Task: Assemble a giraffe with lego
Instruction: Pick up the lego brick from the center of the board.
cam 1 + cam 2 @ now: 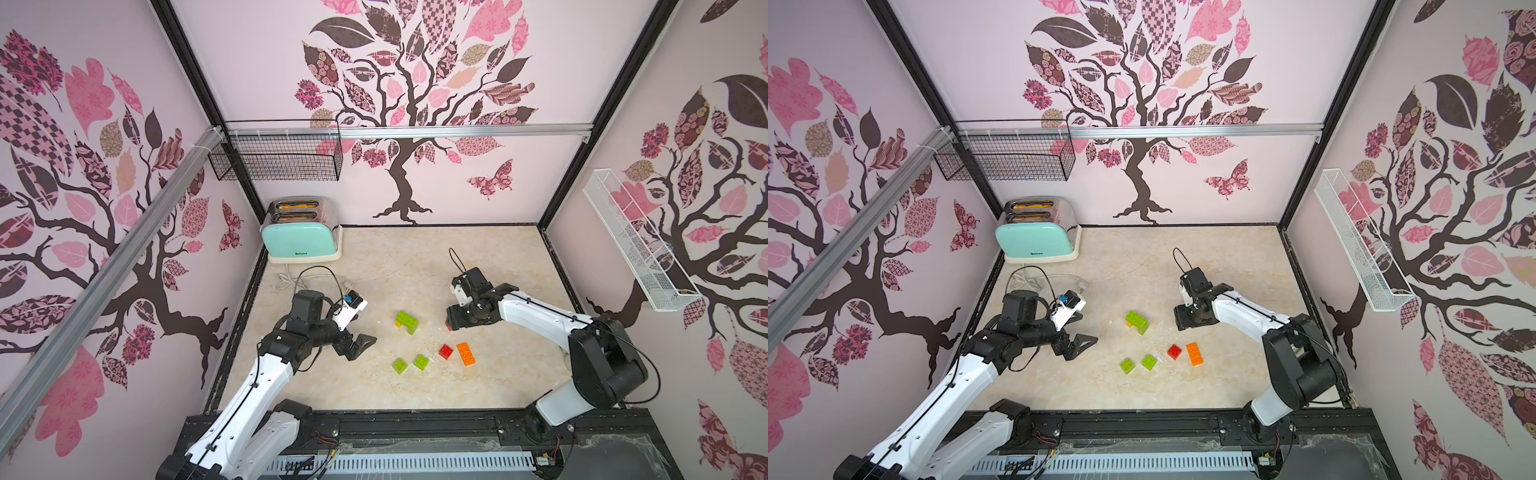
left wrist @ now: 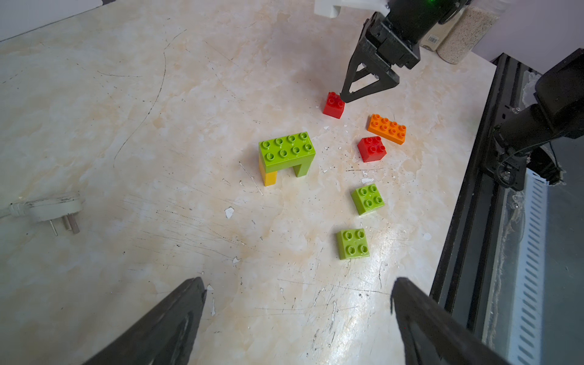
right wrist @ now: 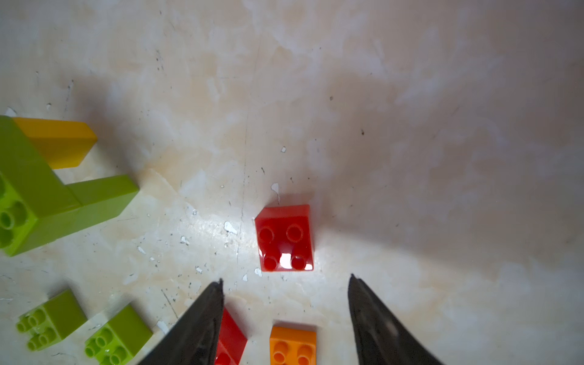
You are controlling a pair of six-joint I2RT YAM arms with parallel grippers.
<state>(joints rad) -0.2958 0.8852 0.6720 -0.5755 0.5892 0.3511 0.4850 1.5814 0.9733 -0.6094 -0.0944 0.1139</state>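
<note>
- giraffe point(image 1: 407, 322) only part built: long green brick point(image 2: 286, 148) lies flat across the top, yellow brick point(image 2: 268, 177) under one end, green leg brick point(image 2: 301, 170) under the other. It stands upright on the surface point(image 1: 457, 257), about mid-way between my two arms.
- my left gripper point(image 2: 297, 284): jaws wide apart, nothing between them, hovering above the surface on my left of the giraffe, apart from it.
- my right gripper point(image 3: 286, 278): jaws apart, nothing clamped, on my right of the giraffe, low over the surface.
- red brick point(image 3: 284, 237): studs up, flat on the surface, right of the giraffe and just ahead of my right fingertips, not between them. In the left wrist view one fingertip looks to be at the brick's top edge; cannot tell if it touches.
- second red brick point(image 1: 446, 351): loose, nearer my base than the giraffe, off to its right.
- orange brick point(image 1: 466, 353): long, studs up, just beside the second red brick, on its side away from the giraffe.
- small green bricks point(image 1: 421, 362): two, loose, close together but apart, straight on my base's side of the giraffe.
- toaster point(image 1: 299, 241): mint, far past the giraffe in the back-left corner, well apart.
- plug point(image 2: 47, 210): white, lies on the surface between the toaster and the giraffe, on my left.
</note>
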